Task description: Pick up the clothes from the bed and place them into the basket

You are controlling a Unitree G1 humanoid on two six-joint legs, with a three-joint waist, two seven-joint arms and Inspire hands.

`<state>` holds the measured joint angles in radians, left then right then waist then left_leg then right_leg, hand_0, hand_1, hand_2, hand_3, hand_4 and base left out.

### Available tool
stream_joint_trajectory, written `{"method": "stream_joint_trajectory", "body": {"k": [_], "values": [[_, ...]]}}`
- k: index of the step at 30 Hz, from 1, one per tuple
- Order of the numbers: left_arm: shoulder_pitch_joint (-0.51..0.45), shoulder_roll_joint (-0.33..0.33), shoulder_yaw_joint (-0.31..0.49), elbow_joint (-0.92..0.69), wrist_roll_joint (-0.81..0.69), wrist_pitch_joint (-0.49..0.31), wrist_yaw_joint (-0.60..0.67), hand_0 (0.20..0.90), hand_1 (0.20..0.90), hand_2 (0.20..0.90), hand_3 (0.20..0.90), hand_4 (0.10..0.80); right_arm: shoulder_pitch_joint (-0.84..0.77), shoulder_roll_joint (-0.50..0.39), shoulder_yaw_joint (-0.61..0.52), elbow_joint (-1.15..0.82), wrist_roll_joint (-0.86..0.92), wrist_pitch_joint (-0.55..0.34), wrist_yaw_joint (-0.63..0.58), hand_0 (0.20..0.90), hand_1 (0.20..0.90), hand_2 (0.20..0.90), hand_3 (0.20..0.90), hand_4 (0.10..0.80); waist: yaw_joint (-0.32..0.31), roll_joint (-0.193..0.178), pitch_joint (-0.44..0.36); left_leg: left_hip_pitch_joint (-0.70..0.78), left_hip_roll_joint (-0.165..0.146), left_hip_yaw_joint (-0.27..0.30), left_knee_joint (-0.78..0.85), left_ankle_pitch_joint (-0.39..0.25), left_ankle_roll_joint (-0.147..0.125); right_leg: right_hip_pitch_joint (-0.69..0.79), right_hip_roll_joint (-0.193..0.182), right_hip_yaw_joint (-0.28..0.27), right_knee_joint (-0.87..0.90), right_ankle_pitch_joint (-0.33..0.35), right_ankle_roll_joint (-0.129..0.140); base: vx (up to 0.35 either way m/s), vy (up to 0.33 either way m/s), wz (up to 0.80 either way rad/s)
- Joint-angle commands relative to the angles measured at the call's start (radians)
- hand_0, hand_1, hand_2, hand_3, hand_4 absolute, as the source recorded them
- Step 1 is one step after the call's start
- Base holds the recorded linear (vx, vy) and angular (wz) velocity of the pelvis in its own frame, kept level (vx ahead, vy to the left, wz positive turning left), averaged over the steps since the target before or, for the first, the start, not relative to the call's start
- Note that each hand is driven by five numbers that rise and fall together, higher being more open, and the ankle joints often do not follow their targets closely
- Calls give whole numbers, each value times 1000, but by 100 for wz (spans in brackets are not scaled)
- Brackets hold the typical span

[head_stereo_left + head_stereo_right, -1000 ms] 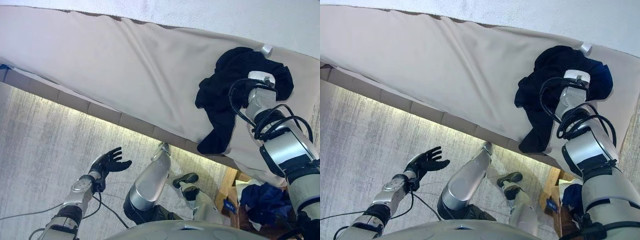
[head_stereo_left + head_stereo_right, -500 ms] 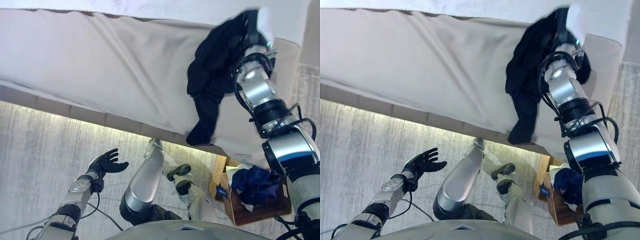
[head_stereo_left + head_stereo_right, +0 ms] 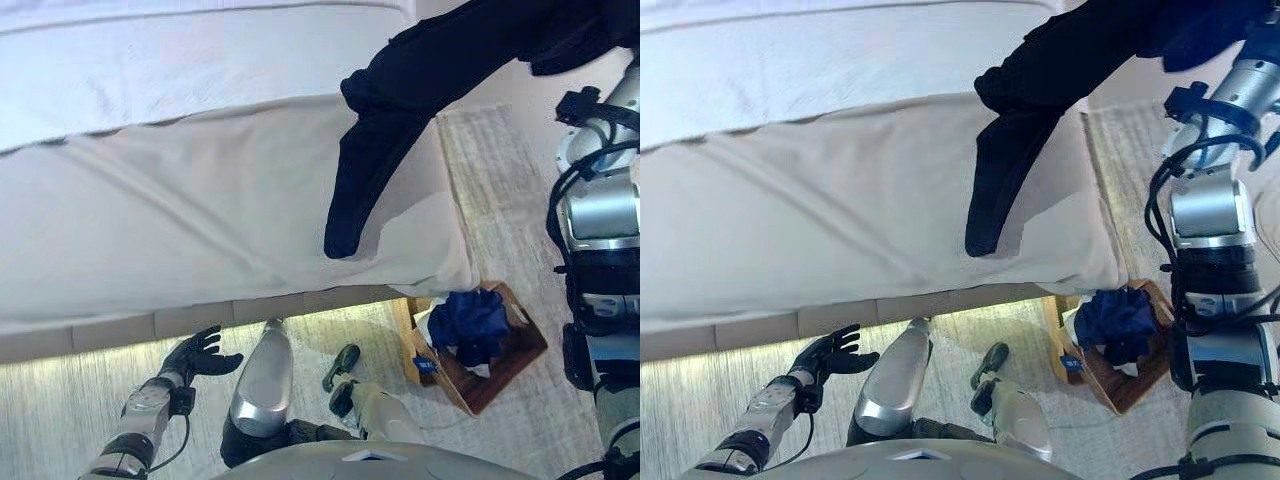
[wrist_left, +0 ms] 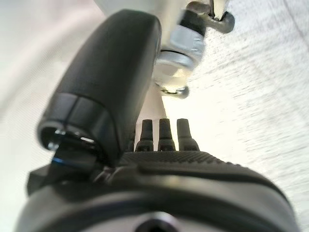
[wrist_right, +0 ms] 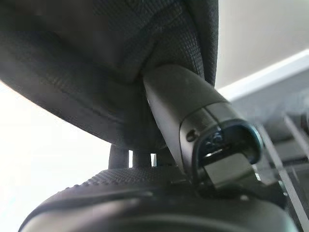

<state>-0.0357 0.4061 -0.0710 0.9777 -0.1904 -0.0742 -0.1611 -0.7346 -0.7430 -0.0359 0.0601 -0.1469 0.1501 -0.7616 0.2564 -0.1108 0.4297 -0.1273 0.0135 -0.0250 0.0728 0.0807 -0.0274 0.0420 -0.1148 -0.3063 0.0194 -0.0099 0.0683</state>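
A bedroom in a home is shown. A wide bed (image 3: 200,220) covered in a beige sheet, with white bedding (image 3: 180,60) further back, is seen beside a pale rug (image 3: 60,420). A basket (image 3: 500,365) with clothes is set on the floor.

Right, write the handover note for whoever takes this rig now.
Right hand: shut on the black garment, held up above the bed, one end hanging down.
Left hand: open, empty, low beside the bed edge.
Basket: on the floor at the bed's corner, with blue clothes already in it.
Left to do: carry the black garment over to the basket and release it.
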Motion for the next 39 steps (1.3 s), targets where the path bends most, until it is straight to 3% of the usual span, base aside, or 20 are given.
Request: {"method": "stream_joint_trajectory", "body": {"k": [1,7,12,16,21,32,33,34,36,37,39], "values": [[69,-29,-66,83,50,37,-1,900,900,900,900,800,48,-168,-43,-59,-33,-66,-79,300,300,300,200,100,-82,39,-318,141,-11,53,-104,-124,43,41,34,8,39,-82,12,-50,-37,-50],[27,-39,-97,66,60,111,-22,900,900,900,900,800,100,-241,-79,23,48,14,53,300,300,300,200,100,-163,61,-360,202,-3,123,-138,-127,28,52,52,56,6,-69,2,-55,-90,-41],[28,-34,-112,63,76,126,-34,900,900,900,900,800,150,-261,-76,114,124,50,233,300,300,300,200,100,-196,65,-367,220,2,150,-132,-135,21,59,61,77,-11,-61,-5,-8,-122,-27],[29,-20,-126,52,82,143,-41,900,900,900,900,800,171,-265,-47,172,87,96,346,300,300,300,200,100,-210,71,-354,218,9,158,-114,-134,13,56,69,85,-13,-57,-15,-4,-163,-23],[11,-12,-156,28,64,141,-44,900,900,900,900,800,123,-271,14,286,51,124,366,300,300,300,200,100,-202,84,-315,173,18,163,-69,-129,-3,32,67,61,-22,-39,-20,-106,-163,-7],[-89,-7,-219,-42,-54,87,5,900,900,900,900,800,-80,-234,238,541,26,255,361,300,300,300,200,100,-198,149,-132,-26,36,147,24,-94,-40,-111,64,54,-35,-3,-35,-199,-133,-6],[-115,-1,-227,-52,-88,71,13,900,900,900,900,800,-112,-229,265,580,26,292,359,349,349,349,258,158,-206,164,-99,-58,34,143,37,-93,-38,-151,63,64,-26,-3,-38,-181,-93,-10],[-127,1,-231,-56,-100,67,15,900,900,900,900,800,-132,-227,281,606,24,322,372,561,561,561,505,405,-210,172,-88,-73,33,141,42,-94,-37,-171,63,68,-21,-2,-40,-209,-91,-13],[-140,2,-235,-60,-113,63,16,900,900,900,900,800,-151,-225,300,646,21,338,386,561,561,561,505,405,-215,180,-77,-90,32,139,46,-93,-36,-195,62,73,-16,0,-41,-140,-43,-10],[-159,15,-245,-81,-140,49,17,900,900,900,900,800,-183,-218,348,714,41,370,390,900,900,900,900,800,-223,200,-38,-127,27,133,53,-88,-33,-254,63,84,-1,8,-47,-152,-43,-6],[-164,22,-248,-103,-161,44,23,900,900,900,900,800,-197,-215,385,759,45,408,421,900,900,900,900,800,-231,216,-11,-148,23,129,51,-80,-33,-291,66,93,9,15,-50,-141,-45,-11]]}}
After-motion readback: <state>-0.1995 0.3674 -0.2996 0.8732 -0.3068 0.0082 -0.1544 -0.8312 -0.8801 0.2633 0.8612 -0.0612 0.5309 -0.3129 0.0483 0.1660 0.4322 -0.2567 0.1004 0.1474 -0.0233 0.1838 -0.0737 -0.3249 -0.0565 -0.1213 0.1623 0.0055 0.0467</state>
